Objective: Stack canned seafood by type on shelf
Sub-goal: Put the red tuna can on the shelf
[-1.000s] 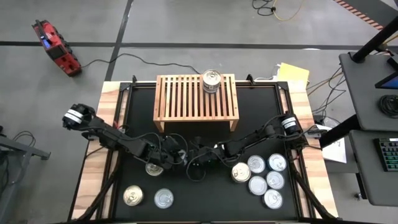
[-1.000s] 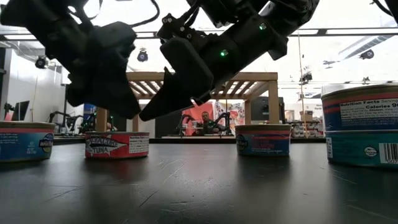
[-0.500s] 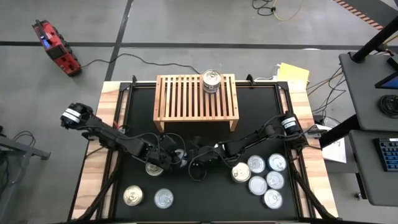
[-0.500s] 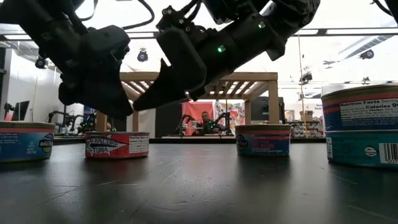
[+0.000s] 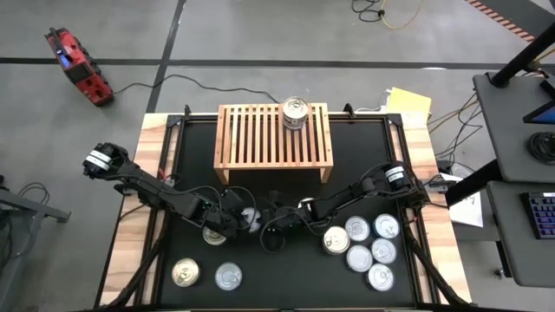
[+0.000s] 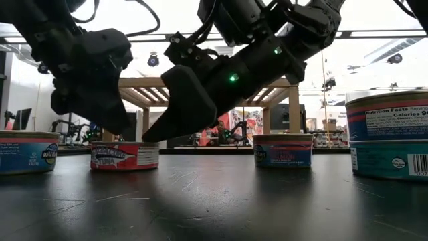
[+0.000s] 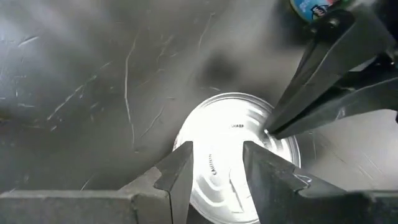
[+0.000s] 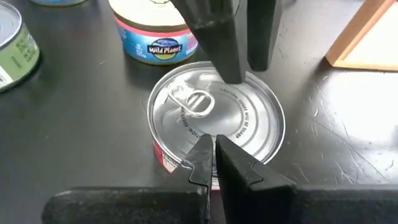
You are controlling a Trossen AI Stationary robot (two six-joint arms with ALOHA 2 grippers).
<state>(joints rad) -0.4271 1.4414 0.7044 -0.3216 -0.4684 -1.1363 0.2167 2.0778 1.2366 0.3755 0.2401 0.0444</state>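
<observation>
A flat tin of the canned seafood with a silver pull-ring lid [image 8: 249, 118] and a red label [image 6: 124, 156] stands on the black mat in front of the shelf [image 5: 260, 139]. Both grippers meet over it. My left gripper [image 7: 217, 146] is open by a narrow gap, with its fingers [image 8: 221, 56] slanting down over the lid's far part. My right gripper [image 8: 212, 140] is shut, its tips at the lid's near rim. One tall tin [image 5: 295, 113] stands on the shelf's slatted top, right of its middle. My left gripper's fingertips [image 7: 183, 165] stand right at the lid's surface, slanting down from the table's left; whether they touch it, I cannot tell. My right gripper's shut tips [image 7: 272, 129] come slanting down from the table's right to the lid's rim; whether they touch it, I cannot tell.
A blue-labelled tin [image 8: 155, 37] stands close beside the red one, under the left arm. Several tins [image 5: 364, 247] cluster at the right front of the mat, and two more [image 5: 206, 275] at the left front. The shelf's front edge lies just beyond the grippers.
My right gripper has sunk toward the red tin, its shut tips now close over the lid. My left gripper has tipped a little steeper over the same tin. The tin stands where it was.
</observation>
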